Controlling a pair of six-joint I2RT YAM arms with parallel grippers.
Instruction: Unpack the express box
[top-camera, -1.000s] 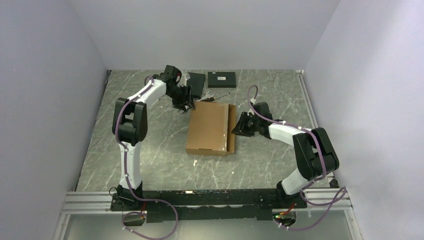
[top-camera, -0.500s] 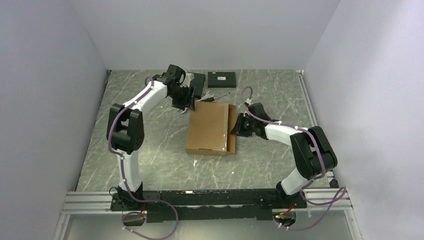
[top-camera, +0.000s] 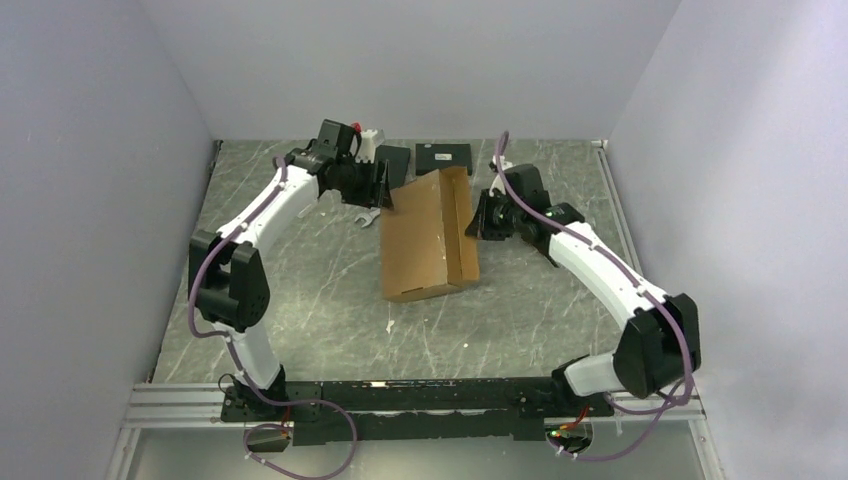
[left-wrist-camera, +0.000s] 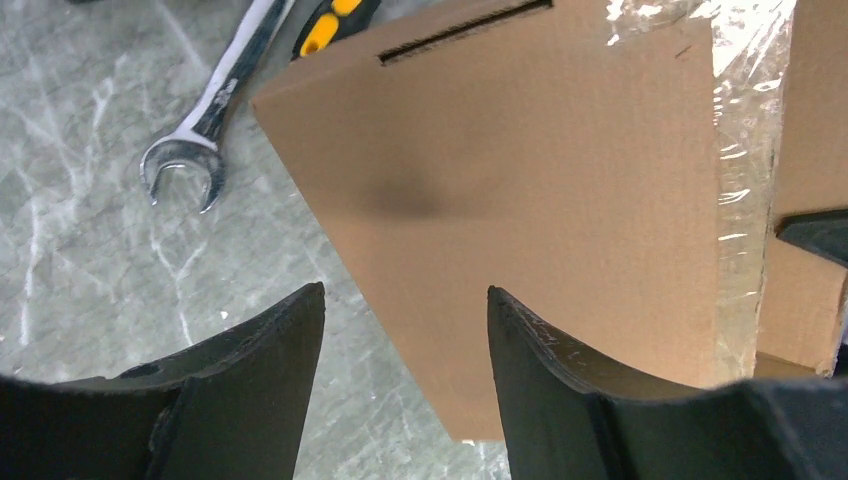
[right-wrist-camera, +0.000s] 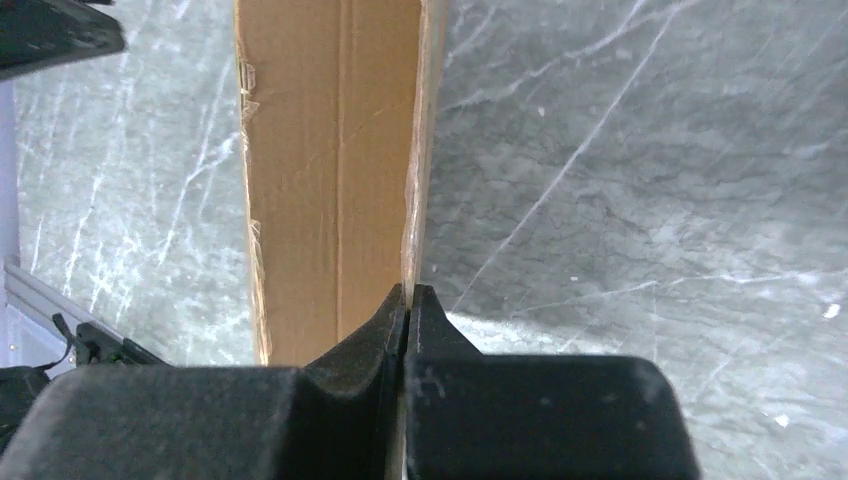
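The express box, brown cardboard with clear tape, stands tilted with its right side raised off the table. My right gripper is shut on the thin cardboard edge of that raised side; in the right wrist view the fingers pinch the box wall. My left gripper is open and empty at the box's far left corner. In the left wrist view its fingertips straddle the left edge of the box's face, with no visible touch.
A silver wrench and a yellow-and-black tool handle lie on the marble table by the box's far left corner; the wrench also shows from above. Two flat black boxes lie at the back.
My right gripper has risen and moved back, lifting the box's right side so the box now tilts. My left arm has lifted and pulled back slightly, and the wrench now shows.
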